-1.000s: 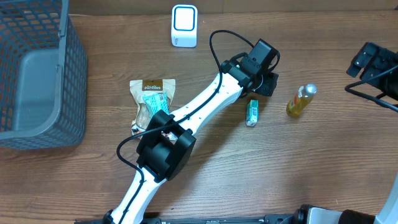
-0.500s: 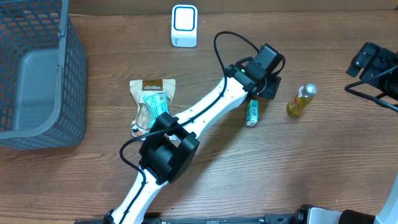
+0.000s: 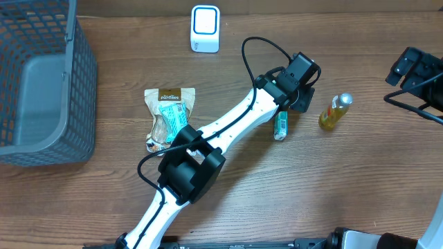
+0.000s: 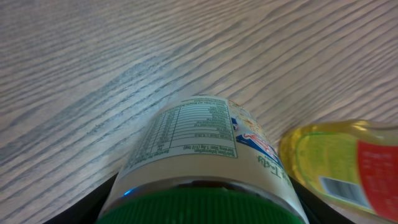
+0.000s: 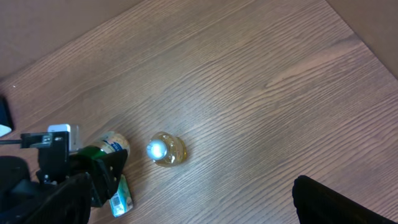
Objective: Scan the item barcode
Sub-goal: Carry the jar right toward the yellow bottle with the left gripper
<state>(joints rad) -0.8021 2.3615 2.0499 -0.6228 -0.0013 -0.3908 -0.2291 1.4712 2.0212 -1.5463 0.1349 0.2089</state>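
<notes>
Over the worktop (image 3: 346,187), the left arm (image 3: 228,124) now reaches slightly farther right while the right end effector (image 3: 414,69) stays open and empty at the right edge; the left end effector (image 3: 302,95) grips the green-capped jar (image 4: 199,143) just beside the yellow bottle (image 3: 335,112), edging away from the far white scanner (image 3: 205,29), so scanning likely waits.

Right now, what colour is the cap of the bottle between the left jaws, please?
The bottle has a green cap; clearest in the left wrist view.
</notes>
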